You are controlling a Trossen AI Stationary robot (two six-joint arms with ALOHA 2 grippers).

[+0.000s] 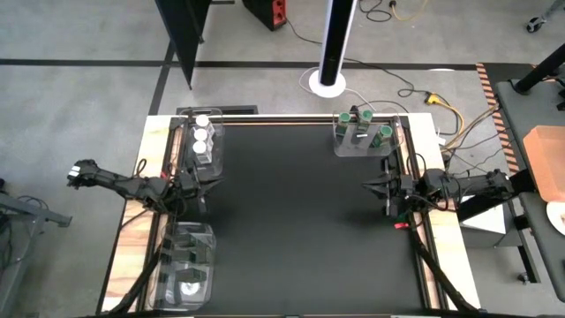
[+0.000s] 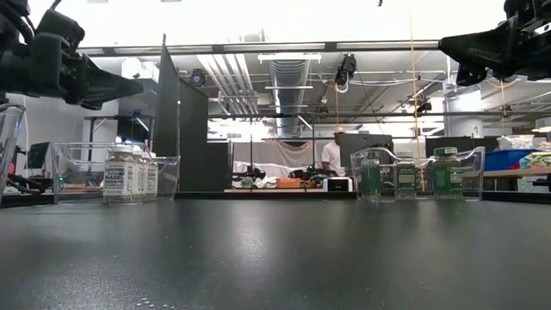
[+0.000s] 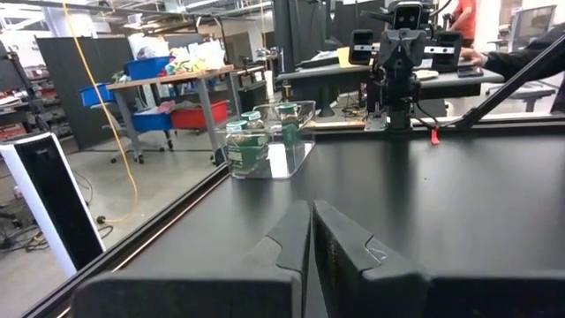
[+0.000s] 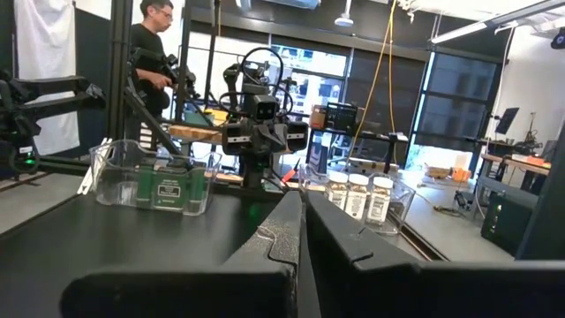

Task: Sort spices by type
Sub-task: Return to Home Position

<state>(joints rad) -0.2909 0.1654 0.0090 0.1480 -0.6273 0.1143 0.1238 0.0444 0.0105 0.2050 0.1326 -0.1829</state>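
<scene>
Three white-lidded spices [image 1: 201,141] stand in a clear tray [image 1: 214,150] at the table's far left; they also show in the low view [image 2: 129,175] and the right wrist view [image 4: 357,194]. Several green-lidded spices [image 1: 364,128] stand in a clear tray [image 1: 340,148] at the far right, also in the low view [image 2: 422,176] and the left wrist view [image 3: 252,141]. My left gripper [image 1: 212,181] [image 3: 311,225] is shut, level above the mat's left edge. My right gripper [image 1: 369,185] [image 4: 302,216] is shut, level above the right edge. Neither holds anything.
A third clear tray [image 1: 207,237] at the near left holds several more jars [image 1: 185,258]; it also shows in the right wrist view [image 4: 159,181]. The black mat [image 1: 300,221] lies bare between the arms. People [image 4: 150,44] [image 2: 331,155] are in the room beyond the table.
</scene>
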